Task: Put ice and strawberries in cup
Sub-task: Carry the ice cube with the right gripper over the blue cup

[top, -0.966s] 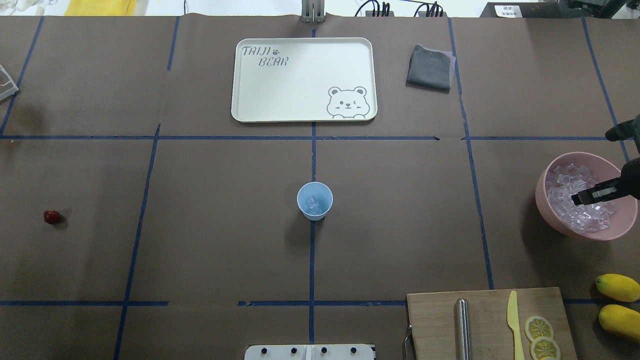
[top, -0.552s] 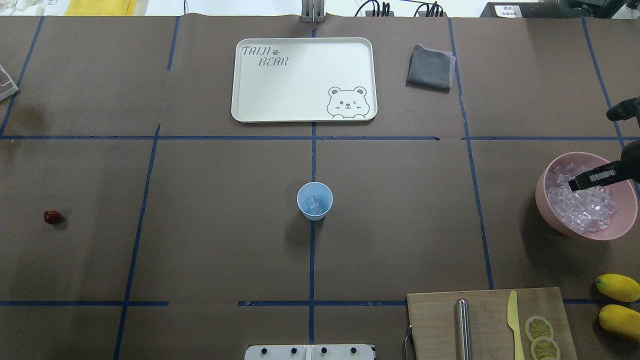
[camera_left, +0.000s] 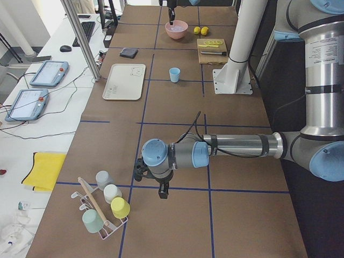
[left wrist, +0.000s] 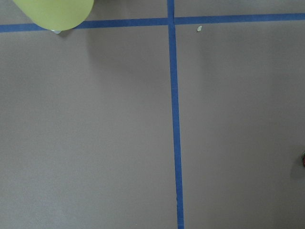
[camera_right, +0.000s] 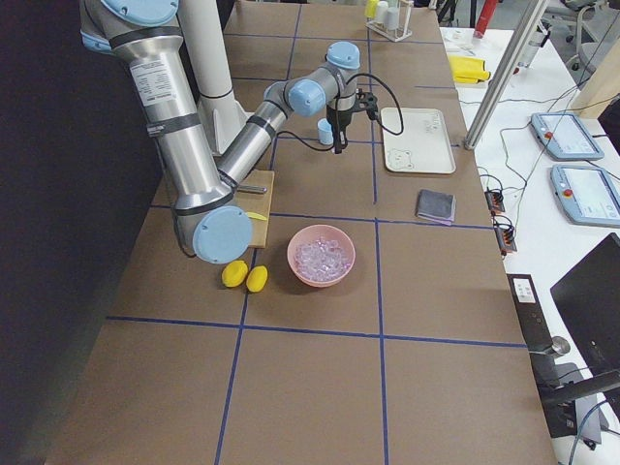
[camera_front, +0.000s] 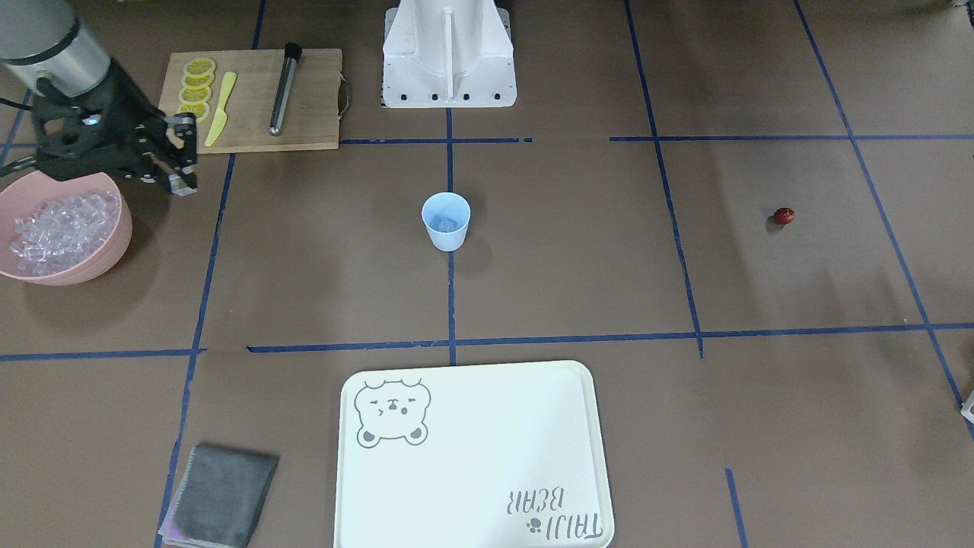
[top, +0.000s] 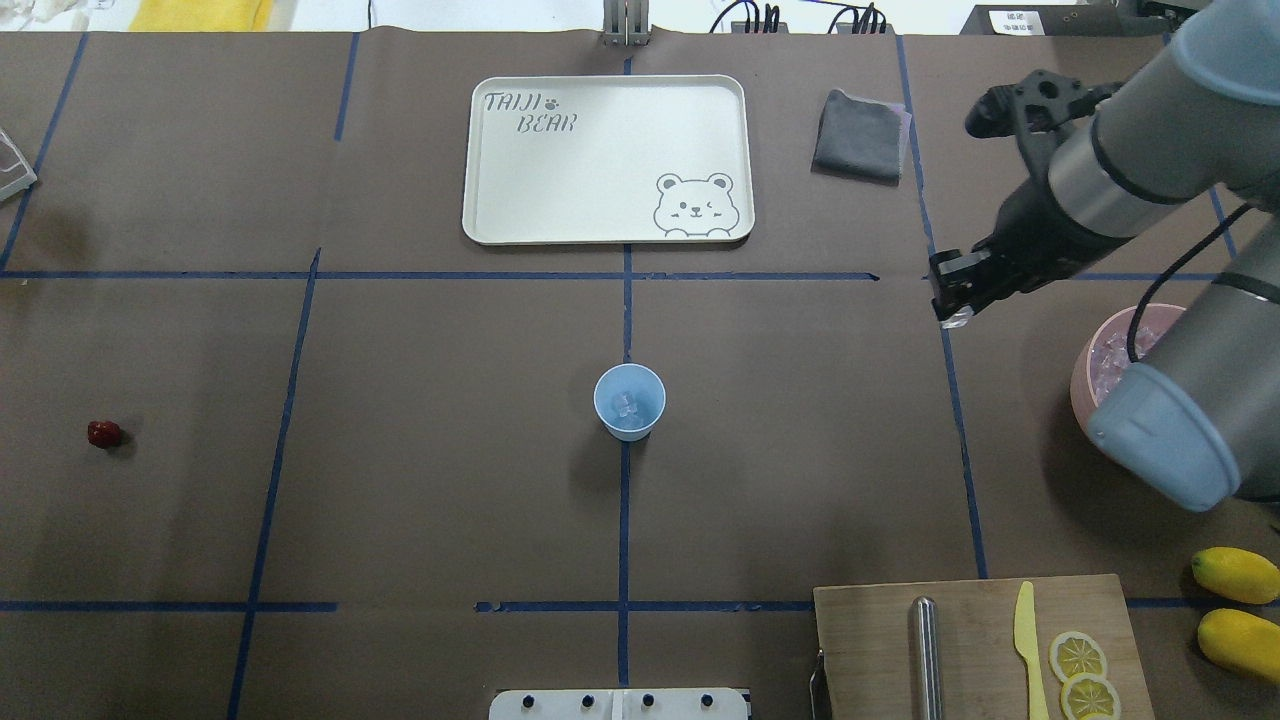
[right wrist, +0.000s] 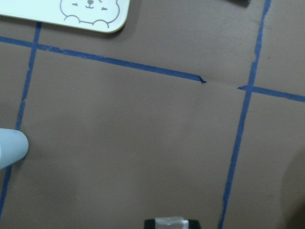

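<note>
The pale blue cup (top: 629, 400) stands upright at the table's middle with a few pieces of ice (top: 626, 404) inside. My right gripper (top: 952, 310) hangs above the table between the pink bowl (top: 1100, 352) and the cup, shut on a clear ice cube (right wrist: 171, 222). The bowl (camera_front: 61, 251) holds a heap of ice (camera_front: 57, 224). A small dark red strawberry (top: 103, 433) lies alone at the far left. My left gripper (camera_left: 163, 192) shows only in the exterior left view, far from the cup, and I cannot tell whether it is open or shut.
A white bear tray (top: 607, 160) and a folded grey cloth (top: 860, 135) lie at the far side. A cutting board (top: 975, 650) carries a yellow knife, lemon slices and a metal rod; two lemons (top: 1237, 575) lie to its right. A rack of cups (camera_left: 105, 207) stands near the left gripper.
My right gripper rose out of the pink bowl and moved left toward the table's middle, with an ice cube in it. The right arm now covers part of the bowl.
</note>
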### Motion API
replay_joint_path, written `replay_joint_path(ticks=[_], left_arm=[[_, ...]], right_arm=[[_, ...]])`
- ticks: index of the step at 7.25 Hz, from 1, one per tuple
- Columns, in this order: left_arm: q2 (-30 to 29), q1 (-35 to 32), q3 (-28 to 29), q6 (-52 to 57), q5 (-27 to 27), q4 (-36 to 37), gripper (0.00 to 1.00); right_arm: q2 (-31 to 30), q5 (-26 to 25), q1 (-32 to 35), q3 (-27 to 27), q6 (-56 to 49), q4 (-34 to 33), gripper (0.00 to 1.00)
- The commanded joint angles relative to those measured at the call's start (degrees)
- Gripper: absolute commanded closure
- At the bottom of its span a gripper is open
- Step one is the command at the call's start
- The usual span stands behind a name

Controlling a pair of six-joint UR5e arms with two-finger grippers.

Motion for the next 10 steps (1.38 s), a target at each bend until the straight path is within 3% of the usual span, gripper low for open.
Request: replay_joint_path(ticks=[1, 5, 6, 8, 10], left_arm=[[0.07, 0.10, 0.03, 0.00, -0.13, 0.00, 0.00], [0.07, 0.10, 0.12, -0.09, -0.13, 0.00, 0.00], [0.15, 0.10, 0.12, -0.09, -0.13, 0.00, 0.00], [0.24, 0.10, 0.12, -0.09, -0.22, 0.00, 0.00], [0.33, 0.10, 0.12, -0.09, -0.13, 0.09, 0.00]], right_arm=[[10.25, -6.37, -9.46, -3.01, 11.51, -2.68, 1.00], [23.97, -13.33, -17.47, -13.81, 22.62, -2.16, 1.00], [24.52, -16.82, -19.40, -15.41, 23.34, -1.63, 1.00], [24.88, -19.49, -20.91, -23.47, 24.14, 6.34, 1.00], [24.53, -20.99, -22.14, -24.47, 24.14, 6.37, 1.00]])
